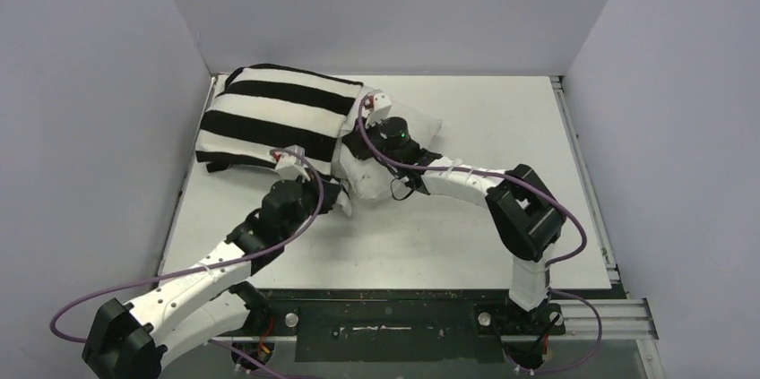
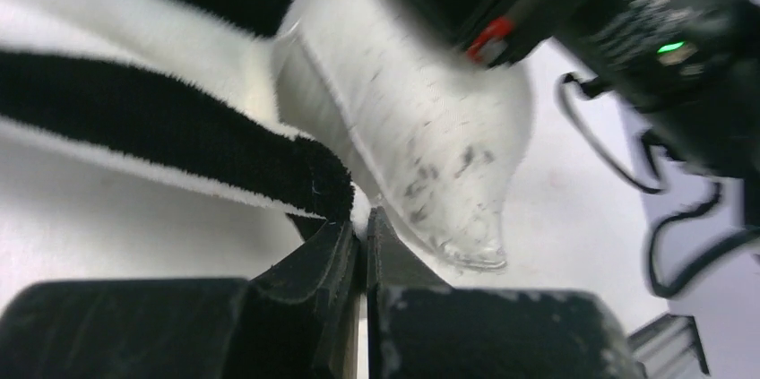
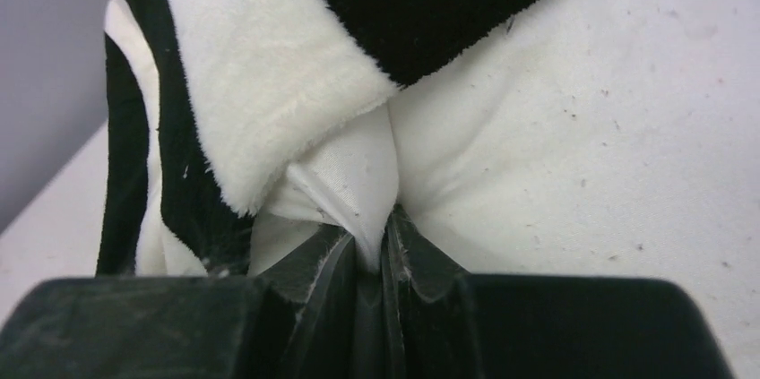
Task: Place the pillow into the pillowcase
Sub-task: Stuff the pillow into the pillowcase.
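The pillowcase lies far left on the table — the pillow juts from its right end.

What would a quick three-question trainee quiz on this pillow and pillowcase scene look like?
1. True or false: the pillow is wholly inside the pillowcase.
2. Pick one. The left gripper is: A, open and clear of the cloth; B, shut on the pillowcase's striped edge; C, shut on the bare pillow only.
3. Short answer: seen from the top camera, which gripper is at the far side of the pillowcase's opening?

Key: 1 false, since one plain white end sticks out. 2 B. 3 the right gripper.
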Robot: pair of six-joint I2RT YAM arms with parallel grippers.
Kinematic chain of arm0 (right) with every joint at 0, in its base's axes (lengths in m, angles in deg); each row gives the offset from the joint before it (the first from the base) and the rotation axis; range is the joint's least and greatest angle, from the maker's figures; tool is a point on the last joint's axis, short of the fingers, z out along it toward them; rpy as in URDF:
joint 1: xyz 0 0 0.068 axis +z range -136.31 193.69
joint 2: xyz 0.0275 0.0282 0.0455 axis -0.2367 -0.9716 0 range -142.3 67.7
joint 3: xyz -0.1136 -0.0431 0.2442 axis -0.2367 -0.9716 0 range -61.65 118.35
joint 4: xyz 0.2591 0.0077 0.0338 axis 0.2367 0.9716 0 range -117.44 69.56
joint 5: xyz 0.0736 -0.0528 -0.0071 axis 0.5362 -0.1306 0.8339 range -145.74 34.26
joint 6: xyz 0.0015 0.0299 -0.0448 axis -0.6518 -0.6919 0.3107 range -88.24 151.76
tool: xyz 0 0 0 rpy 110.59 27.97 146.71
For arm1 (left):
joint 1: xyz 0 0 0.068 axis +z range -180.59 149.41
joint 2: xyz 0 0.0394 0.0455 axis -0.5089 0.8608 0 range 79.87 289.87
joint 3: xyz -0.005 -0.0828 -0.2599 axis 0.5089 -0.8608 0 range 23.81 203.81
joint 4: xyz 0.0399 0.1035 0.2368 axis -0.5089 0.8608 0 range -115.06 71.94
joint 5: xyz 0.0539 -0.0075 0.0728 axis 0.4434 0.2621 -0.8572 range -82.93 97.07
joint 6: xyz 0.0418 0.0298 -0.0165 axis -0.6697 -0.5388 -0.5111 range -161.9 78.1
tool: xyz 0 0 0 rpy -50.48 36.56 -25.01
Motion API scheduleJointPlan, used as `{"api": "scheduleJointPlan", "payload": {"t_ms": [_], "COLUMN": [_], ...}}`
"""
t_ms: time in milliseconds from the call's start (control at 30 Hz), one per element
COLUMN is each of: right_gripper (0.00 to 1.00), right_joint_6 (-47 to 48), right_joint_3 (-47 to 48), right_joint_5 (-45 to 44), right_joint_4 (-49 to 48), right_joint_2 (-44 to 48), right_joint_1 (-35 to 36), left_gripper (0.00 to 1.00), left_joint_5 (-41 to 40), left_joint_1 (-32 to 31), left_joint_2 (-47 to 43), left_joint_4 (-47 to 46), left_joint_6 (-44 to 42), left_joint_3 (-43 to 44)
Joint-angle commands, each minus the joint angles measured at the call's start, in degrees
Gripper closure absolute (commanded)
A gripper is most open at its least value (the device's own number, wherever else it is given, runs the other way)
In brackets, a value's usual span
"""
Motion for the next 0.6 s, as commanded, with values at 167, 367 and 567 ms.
{"api": "scheduleJointPlan", "payload": {"t_ms": [167, 367, 567], "right_gripper": [0.98, 0.88, 0.70], "right_joint_6": [-25.26, -34.72, -37.06], "right_joint_3": [5.61, -0.35, -3.39], "right_joint_5": [19.34, 22.63, 22.17], "right_joint_4": [2.24, 0.38, -0.95], "right_joint_2": [16.92, 19.76, 14.17], "right_joint_1": [-1.59, -6.13, -13.85], "left_gripper": [1.00, 1.00, 1.00], "left_joint_5": [21.64, 25.38, 27.98], "left_joint_1": [-1.77, -1.27, 7.97], "left_joint_2": [2.30, 13.33, 27.17], "left_joint_4": [6.42, 6.87, 3.69], "left_joint_6": [-8.88, -13.35, -14.01], "left_joint_3": [39.19, 51.44, 54.82]}}
